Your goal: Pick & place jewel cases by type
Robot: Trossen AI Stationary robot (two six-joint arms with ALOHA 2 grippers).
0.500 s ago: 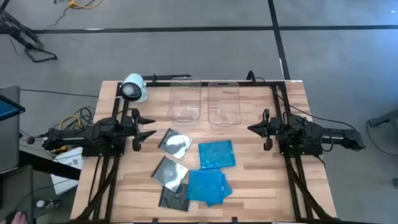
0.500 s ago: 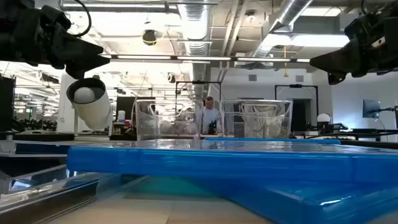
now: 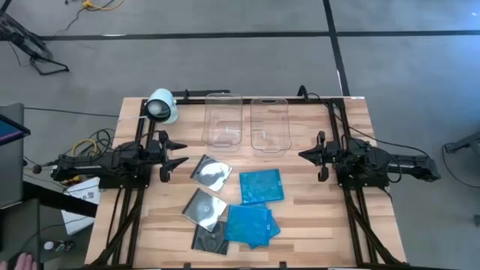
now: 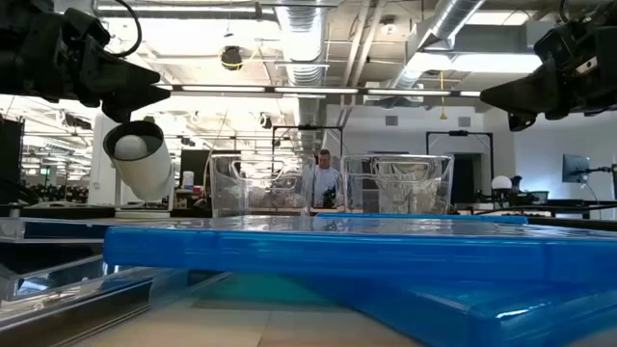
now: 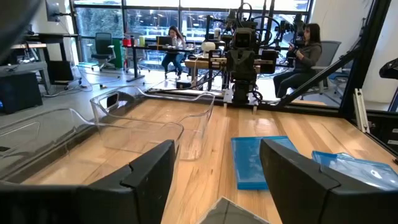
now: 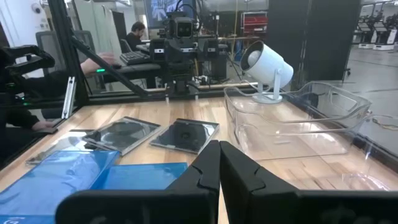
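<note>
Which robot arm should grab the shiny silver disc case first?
Probably the left. The left gripper hangs open right beside the nearest clear jewel case. The right gripper is shut and farther off, with a blue jewel case lying nearer to it.

On the pale striped wood table (image 3: 315,225), three jewel cases (image 3: 262,186) are translucent bright blue, three clear/black cases (image 3: 211,172) show silver discs, and both tubs (image 3: 223,120) are colourless.

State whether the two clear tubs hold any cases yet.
Empty. Both clear tubs show only bare walls and floor; all jewel cases lie on the table.
</note>
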